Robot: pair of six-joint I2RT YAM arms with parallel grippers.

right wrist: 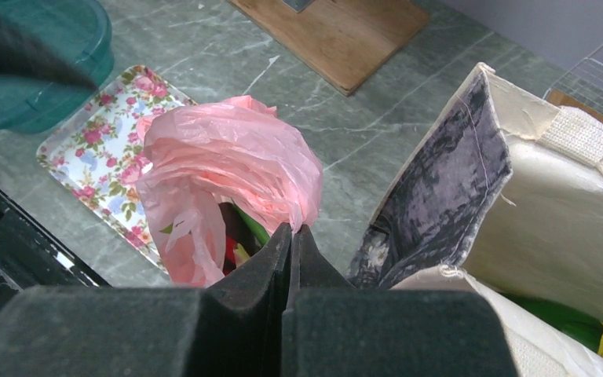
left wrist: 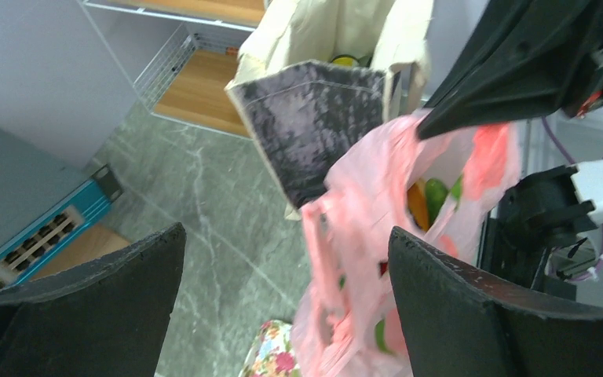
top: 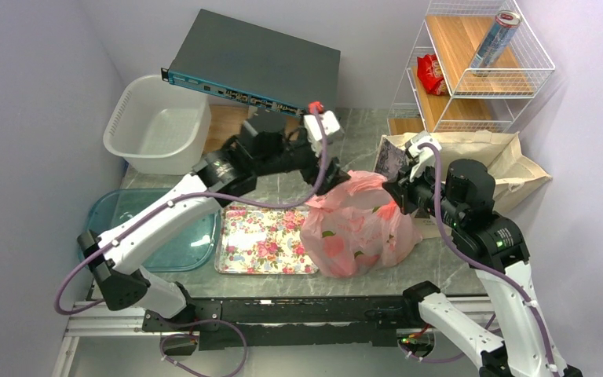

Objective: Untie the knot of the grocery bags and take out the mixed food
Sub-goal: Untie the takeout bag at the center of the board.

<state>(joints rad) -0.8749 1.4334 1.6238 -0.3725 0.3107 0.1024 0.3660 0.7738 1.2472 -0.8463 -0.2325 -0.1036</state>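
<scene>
The thin pink bag point(top: 357, 224) stands on the table beside the beige tote point(top: 502, 161). Its mouth gapes and I see no tied knot. My right gripper point(top: 392, 191) is shut on the bag's rim; in the right wrist view the jaws point(right wrist: 293, 229) pinch a fold of pink plastic point(right wrist: 228, 157). My left gripper point(top: 344, 177) hovers at the bag's upper left, open wide point(left wrist: 286, 232), with a loose pink flap point(left wrist: 353, 259) hanging beyond its fingers, untouched. Green and orange food point(left wrist: 432, 200) shows inside the bag. A green bottle point(right wrist: 573, 322) lies in the tote point(right wrist: 518, 204).
A floral tray point(top: 263, 239) and a teal basin point(top: 153, 228) lie left of the bag. A white basket point(top: 157, 126) and a grey device point(top: 255, 59) stand behind. The wire shelf point(top: 471, 86) at the back right holds a can point(top: 496, 39) and a red packet point(top: 430, 75).
</scene>
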